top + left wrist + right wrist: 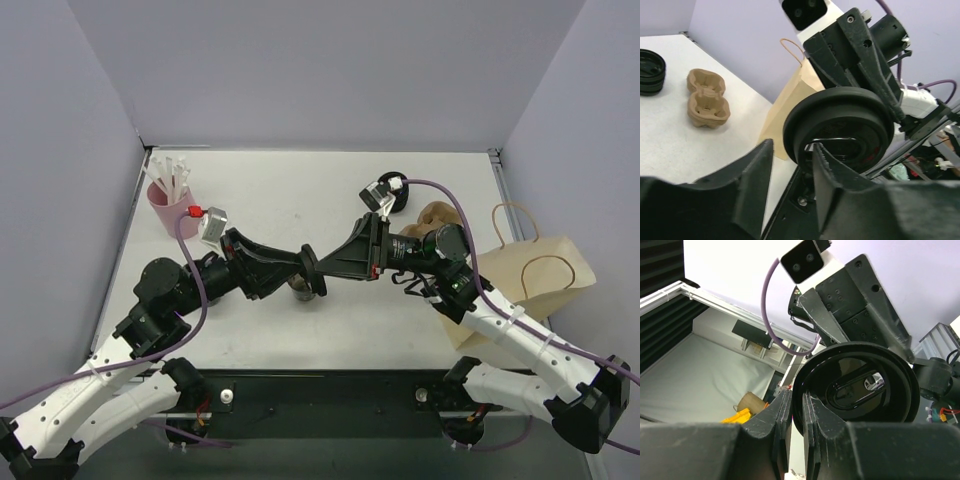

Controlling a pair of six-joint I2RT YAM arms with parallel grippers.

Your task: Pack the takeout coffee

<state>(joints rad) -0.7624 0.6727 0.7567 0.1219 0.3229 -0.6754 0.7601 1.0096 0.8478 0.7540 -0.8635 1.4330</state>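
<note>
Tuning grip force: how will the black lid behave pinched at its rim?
Black lid looks like thin plastic, so likely light and flexes. Right hand pinches only its rim; may pivot. Round: could roll if dropped.

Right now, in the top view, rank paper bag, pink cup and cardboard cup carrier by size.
Largest: paper bag.
The pink cup and cardboard cup carrier look alike; the right arm hides part of the carrier, so I can't rank them.
</note>
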